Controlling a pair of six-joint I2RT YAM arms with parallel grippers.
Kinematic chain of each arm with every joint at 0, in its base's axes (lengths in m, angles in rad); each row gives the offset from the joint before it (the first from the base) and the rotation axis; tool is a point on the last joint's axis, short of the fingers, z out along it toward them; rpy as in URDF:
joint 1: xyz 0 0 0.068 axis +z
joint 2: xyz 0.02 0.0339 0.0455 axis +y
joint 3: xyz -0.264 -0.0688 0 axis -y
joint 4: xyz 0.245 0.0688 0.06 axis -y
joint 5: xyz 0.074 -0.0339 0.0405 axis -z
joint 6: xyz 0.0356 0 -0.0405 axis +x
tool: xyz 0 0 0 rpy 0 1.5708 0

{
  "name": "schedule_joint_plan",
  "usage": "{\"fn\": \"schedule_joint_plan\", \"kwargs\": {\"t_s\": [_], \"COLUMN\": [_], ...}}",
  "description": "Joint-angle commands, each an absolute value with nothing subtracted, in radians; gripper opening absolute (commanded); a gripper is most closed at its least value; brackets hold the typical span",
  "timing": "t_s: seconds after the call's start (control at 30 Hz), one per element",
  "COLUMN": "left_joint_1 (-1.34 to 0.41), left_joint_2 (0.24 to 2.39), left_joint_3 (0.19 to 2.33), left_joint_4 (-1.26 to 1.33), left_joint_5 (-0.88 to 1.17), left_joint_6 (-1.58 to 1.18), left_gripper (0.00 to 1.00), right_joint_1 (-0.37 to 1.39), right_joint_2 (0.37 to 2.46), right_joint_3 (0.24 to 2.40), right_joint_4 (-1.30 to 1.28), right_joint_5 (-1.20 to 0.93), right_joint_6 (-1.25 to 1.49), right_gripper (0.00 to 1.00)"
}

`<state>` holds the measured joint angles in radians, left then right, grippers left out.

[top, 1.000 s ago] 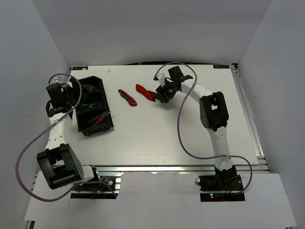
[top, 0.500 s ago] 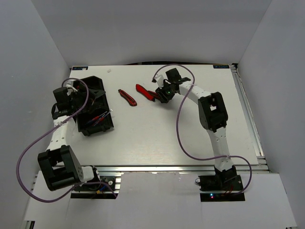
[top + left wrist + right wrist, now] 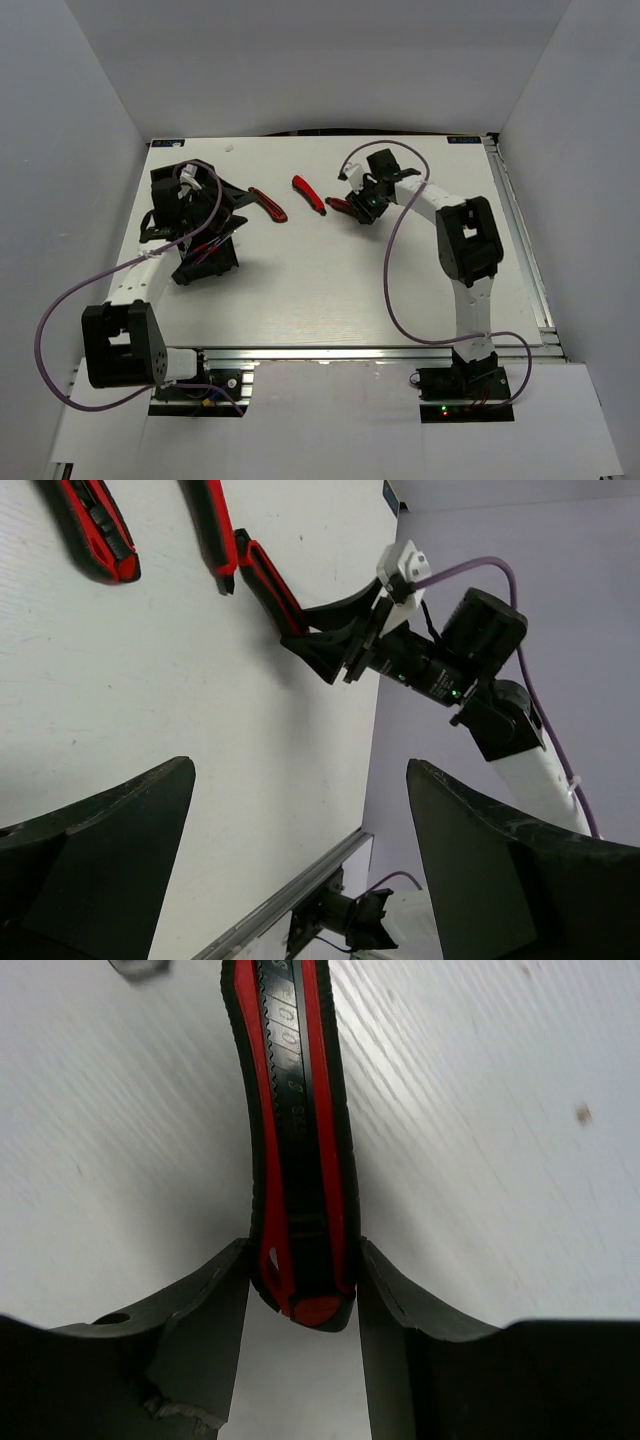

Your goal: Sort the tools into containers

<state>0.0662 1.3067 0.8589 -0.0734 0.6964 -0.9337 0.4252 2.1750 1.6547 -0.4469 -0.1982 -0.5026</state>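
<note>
Your white table [image 3: 300, 290] fills the middle of the top view. At its left edge a black bin [image 3: 215, 265] sits partly hidden under your left arm. The left gripper [image 3: 300, 780] has its jaws spread wide with nothing between them. Upper centre, your right gripper [image 3: 302, 1255] is clamped on the end of a red-and-black tool [image 3: 295, 1110], with both fingers touching it. A red knife [image 3: 267, 204] lies loose on the table to the left of that tool.

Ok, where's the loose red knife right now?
Top view: the red knife lies on the far half of the table, left of centre, between the bins and the red-and-black tool held by the right gripper.
</note>
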Motion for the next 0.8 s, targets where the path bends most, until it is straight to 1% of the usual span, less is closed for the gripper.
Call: {"fn": "schedule_joint_plan", "kwargs": {"t_s": [0.0,0.13,0.17,0.3,0.47,0.57,0.6,0.77], "left_joint_1": [0.040,0.015,-0.021,-0.061,-0.138,-0.193,-0.207,-0.305], "left_joint_2": [1.330,1.361,1.365,1.394,1.489,1.554,1.569,1.667], "left_joint_3": [0.873,0.879,0.884,0.884,0.928,0.979,0.991,1.084], "left_joint_4": [-0.009,0.050,0.058,0.103,0.140,0.150,0.155,0.183], "left_joint_5": [0.701,0.713,0.715,0.715,0.721,0.710,0.704,0.643], "left_joint_6": [-0.957,-0.977,-0.982,-1.005,-1.019,-1.015,-1.015,-1.006], "left_gripper": [0.98,0.98,0.98,0.98,0.98,0.98,0.98,0.98], "right_joint_1": [0.417,0.414,0.411,0.399,0.367,0.364,0.365,0.367], "right_joint_2": [2.030,1.962,1.932,1.850,1.772,1.734,1.726,1.744], "right_joint_3": [1.571,1.478,1.454,1.339,1.292,1.284,1.284,1.353], "right_joint_4": [-0.422,-0.408,-0.394,-0.333,-0.319,-0.318,-0.316,-0.342], "right_joint_5": [-0.132,-0.091,-0.081,-0.025,-0.054,-0.144,-0.211,-0.426], "right_joint_6": [-0.566,-0.618,-0.627,-0.643,-0.612,-0.580,-0.563,-0.353], "right_gripper": [0.00,0.00,0.00,0.00,0.00,0.00,0.00,0.00]}}
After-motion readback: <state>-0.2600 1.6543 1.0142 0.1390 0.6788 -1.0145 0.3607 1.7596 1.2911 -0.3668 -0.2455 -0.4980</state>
